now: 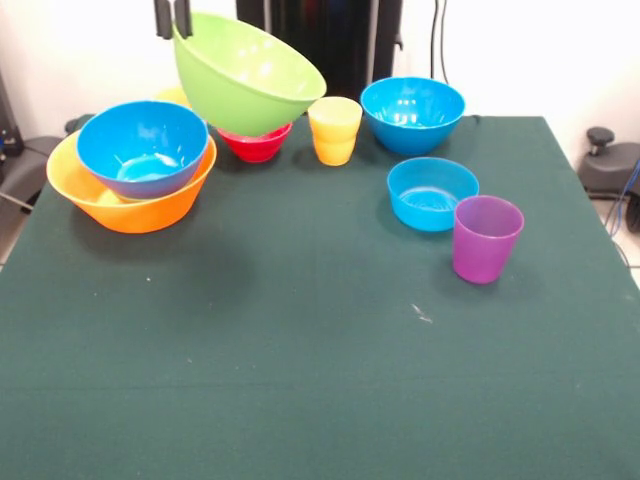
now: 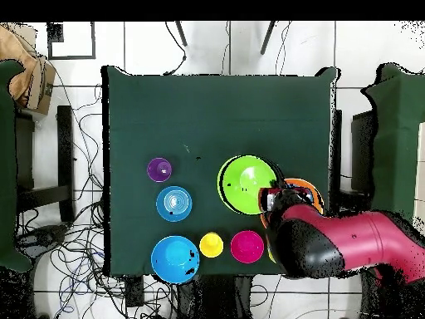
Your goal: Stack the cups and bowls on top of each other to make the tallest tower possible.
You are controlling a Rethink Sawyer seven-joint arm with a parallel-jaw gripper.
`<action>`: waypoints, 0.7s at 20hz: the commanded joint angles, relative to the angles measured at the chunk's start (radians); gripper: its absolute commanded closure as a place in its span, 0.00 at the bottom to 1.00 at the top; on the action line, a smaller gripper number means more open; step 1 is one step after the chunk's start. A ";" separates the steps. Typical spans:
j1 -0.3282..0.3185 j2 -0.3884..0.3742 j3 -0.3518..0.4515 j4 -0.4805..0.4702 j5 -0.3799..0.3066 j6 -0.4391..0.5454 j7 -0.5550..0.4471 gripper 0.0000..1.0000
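Observation:
My gripper (image 1: 172, 28) is shut on the rim of the large lime green bowl (image 1: 245, 72), which hangs tilted above the table's far left part. From overhead the green bowl (image 2: 246, 184) lies just left of my wrist. Below and to the left, a large blue bowl (image 1: 143, 147) sits nested in the huge orange-yellow bowl (image 1: 135, 208). A small red bowl (image 1: 256, 143) shows behind the green bowl. A yellow cup (image 1: 335, 130), a large blue bowl (image 1: 412, 113), a shallow blue bowl (image 1: 432, 192) and a purple cup (image 1: 486, 238) stand apart on the table.
The dark green table (image 1: 300, 360) has its wide near half bare. In the overhead view my arm (image 2: 340, 241) covers most of the orange bowl (image 2: 309, 186). A bit of yellow (image 1: 172, 96) shows behind the nested blue bowl; what it is I cannot tell.

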 commanded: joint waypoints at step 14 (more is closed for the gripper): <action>-0.003 0.121 0.012 -0.044 -0.127 0.122 -0.356 1.00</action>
